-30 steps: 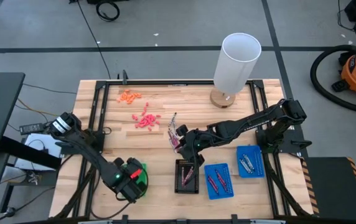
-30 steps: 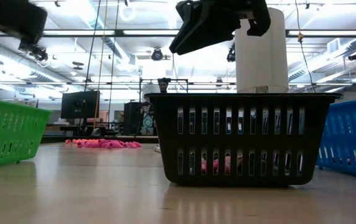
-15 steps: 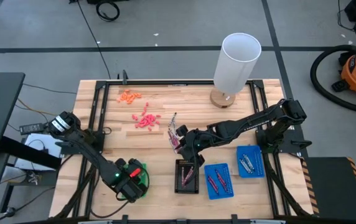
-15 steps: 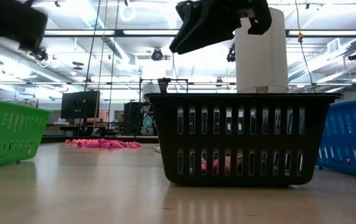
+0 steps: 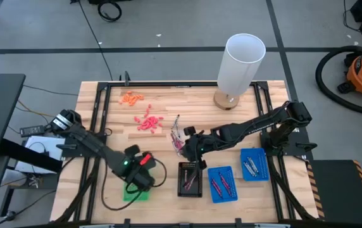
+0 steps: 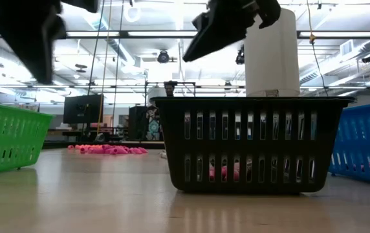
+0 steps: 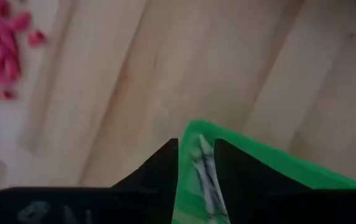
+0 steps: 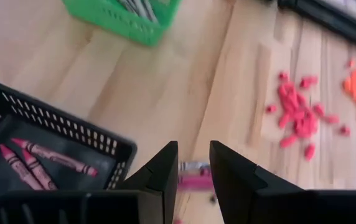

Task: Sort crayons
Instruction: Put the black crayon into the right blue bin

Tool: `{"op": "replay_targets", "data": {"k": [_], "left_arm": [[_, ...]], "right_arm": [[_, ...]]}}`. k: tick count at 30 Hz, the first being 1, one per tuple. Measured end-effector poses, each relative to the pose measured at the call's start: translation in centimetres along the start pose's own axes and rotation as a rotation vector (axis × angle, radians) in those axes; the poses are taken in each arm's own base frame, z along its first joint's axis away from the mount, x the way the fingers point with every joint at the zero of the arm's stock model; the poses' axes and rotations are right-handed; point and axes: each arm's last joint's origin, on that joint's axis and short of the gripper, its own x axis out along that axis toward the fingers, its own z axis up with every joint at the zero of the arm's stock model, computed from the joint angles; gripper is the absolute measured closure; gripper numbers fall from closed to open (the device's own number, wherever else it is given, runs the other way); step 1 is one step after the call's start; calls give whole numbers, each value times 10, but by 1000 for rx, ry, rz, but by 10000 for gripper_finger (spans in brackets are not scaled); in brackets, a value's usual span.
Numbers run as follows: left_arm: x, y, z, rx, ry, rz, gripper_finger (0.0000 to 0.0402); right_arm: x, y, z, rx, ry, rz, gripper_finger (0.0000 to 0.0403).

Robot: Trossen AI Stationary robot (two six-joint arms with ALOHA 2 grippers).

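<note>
A loose bunch of crayons (image 5: 178,134) lies on the wooden table, mid-table. My right gripper (image 5: 185,144) hovers open above its near end, well over the black tray (image 5: 190,179). A pinkish crayon (image 8: 195,181) on the table shows through the gap of my right gripper (image 8: 193,165). The black tray holds pinkish-red crayons (image 8: 35,158). My left gripper (image 5: 142,177) hangs open over the far corner of the green tray (image 5: 135,193). Silvery crayons (image 7: 206,180) in that tray show between its fingers (image 7: 196,165).
Two blue trays (image 5: 222,183) (image 5: 254,163) with crayons stand right of the black one. A tall white cylinder (image 5: 241,60) stands at the far edge. Pink scraps (image 5: 146,121) and orange scraps (image 5: 130,97) lie far left. Bare wood lies between the green and black trays.
My left gripper has risen from over the green tray and gone toward the table's far edge and a little right, rolling as it went, so more of the tray shows. My right gripper has rolled a little on the spot.
</note>
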Motion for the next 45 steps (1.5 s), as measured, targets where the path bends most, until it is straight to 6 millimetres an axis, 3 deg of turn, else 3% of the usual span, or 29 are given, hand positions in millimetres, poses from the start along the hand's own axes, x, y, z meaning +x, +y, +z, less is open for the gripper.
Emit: {"op": "replay_targets", "data": {"k": [13,19,23,28,35,45], "left_arm": [[21,45,52,401,-64,183,287],[46,68,80,479,-148,176,287],[63,89,98,456,-219,175,287],[81,118,119,359,-310,33,287],[105,158,128,183,-422,0,287],[142,175,135,-33,-454,-1,276]], "right_arm": [[-10,40,-10,155,169,-145,302],[-18,64,-8,195,159,-218,302],[-26,77,-14,203,191,-315,302],[-31,88,-20,244,230,-325,302],[-35,98,-19,270,209,-333,302],[-36,99,-18,262,193,-350,302]]}}
